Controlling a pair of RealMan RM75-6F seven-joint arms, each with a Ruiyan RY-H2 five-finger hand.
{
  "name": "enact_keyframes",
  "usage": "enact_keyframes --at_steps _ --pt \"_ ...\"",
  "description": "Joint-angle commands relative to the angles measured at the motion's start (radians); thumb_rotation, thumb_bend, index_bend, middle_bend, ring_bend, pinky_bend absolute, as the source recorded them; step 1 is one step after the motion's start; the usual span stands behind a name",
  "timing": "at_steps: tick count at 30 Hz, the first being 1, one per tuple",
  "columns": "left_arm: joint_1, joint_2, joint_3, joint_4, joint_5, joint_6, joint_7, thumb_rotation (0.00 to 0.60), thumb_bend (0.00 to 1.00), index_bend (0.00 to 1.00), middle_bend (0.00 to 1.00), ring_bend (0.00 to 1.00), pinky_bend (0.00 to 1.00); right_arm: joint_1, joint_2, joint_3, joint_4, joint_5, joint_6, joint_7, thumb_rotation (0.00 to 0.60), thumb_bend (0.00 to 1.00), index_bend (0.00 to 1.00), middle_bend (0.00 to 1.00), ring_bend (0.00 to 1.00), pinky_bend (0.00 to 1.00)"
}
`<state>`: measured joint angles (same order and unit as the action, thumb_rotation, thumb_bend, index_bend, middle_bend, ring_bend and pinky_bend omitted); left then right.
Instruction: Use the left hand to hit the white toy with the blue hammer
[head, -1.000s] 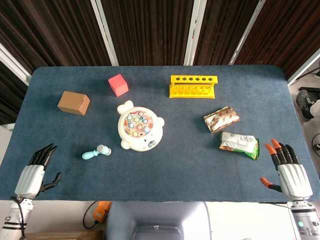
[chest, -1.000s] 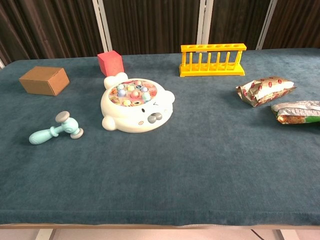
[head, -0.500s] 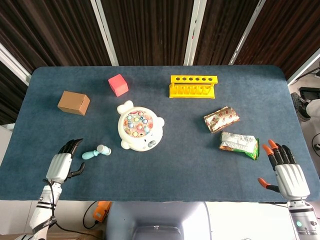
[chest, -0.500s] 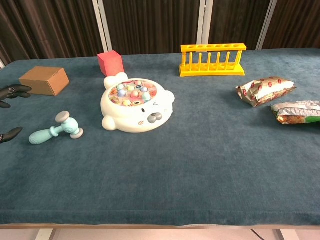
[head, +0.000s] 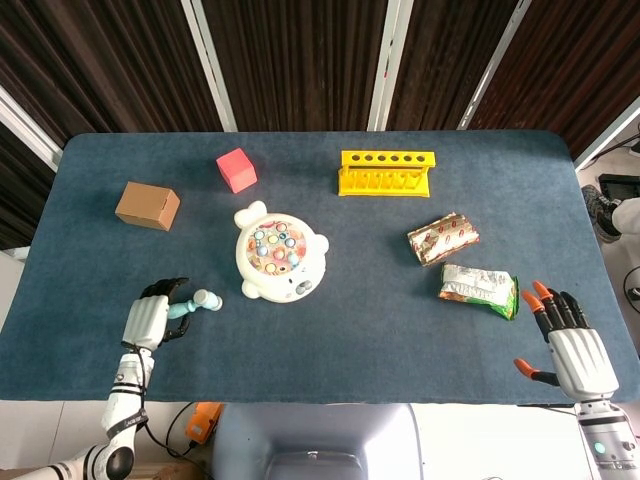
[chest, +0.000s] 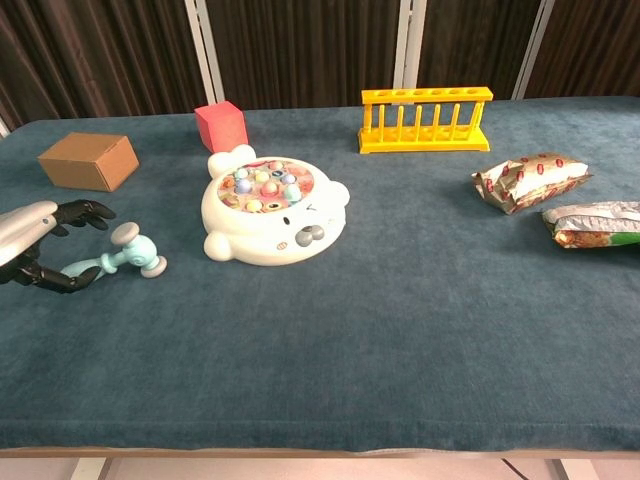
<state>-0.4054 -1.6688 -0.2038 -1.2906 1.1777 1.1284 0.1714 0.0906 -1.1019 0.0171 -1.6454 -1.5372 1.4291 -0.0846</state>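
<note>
— Sliding in from the near left corner of the table (head: 400, 340) over the last second, and now parking the left hand (head: 150, 318) right at the blue hammer (head: 195, 304).

— Gripping it yet?

— Not gripping, judging by the chest view. Spreading the fingers (chest: 85, 212) above the handle end and hooking the thumb below, bracketing the handle without closing. Possibly brushing it already, though not showing clearly enough to tell.

— Holding nothing, then. And lying where, that hammer?

— Lying flat on the cloth, unmoved, handle pointing toward the left hand and grey head toward the white toy (head: 277, 262). Sitting just left of the toy, near but apart.

— Shifting at all, the toy?

— Staying put mid-table, pegs facing up, nearer than the red cube (head: 236, 169).

— Doing anything on the other side?

— Hovering the right hand (head: 570, 340) at the near right edge, fanning the fingers apart, carrying nothing, barely drifting beside the green snack packet (head: 480, 288).

— Meaning what for the job?

— Probably finishing the approach. Still needing the squeeze on the handle, the lift, and the swing rightward onto the toy. Watching for the handle rolling away during the squeeze, being round and loose on the cloth.
</note>
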Motion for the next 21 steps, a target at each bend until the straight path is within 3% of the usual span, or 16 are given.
enact_keyframes --at_steps 1,21 --pt "-0.008 -0.012 0.0 0.014 -0.008 -0.006 0.006 0.6 0.38 0.22 0.21 0.16 0.2 -0.001 0.001 0.0 0.001 0.0 0.001 0.002 0.6 0.27 0.0 0.0 0.0 0.0" --pt "-0.042 -0.071 -0.017 0.078 -0.042 -0.014 0.005 0.6 0.4 0.34 0.33 0.27 0.22 0.003 -0.001 -0.003 0.004 0.002 -0.009 -0.002 0.6 0.27 0.0 0.0 0.0 0.0"
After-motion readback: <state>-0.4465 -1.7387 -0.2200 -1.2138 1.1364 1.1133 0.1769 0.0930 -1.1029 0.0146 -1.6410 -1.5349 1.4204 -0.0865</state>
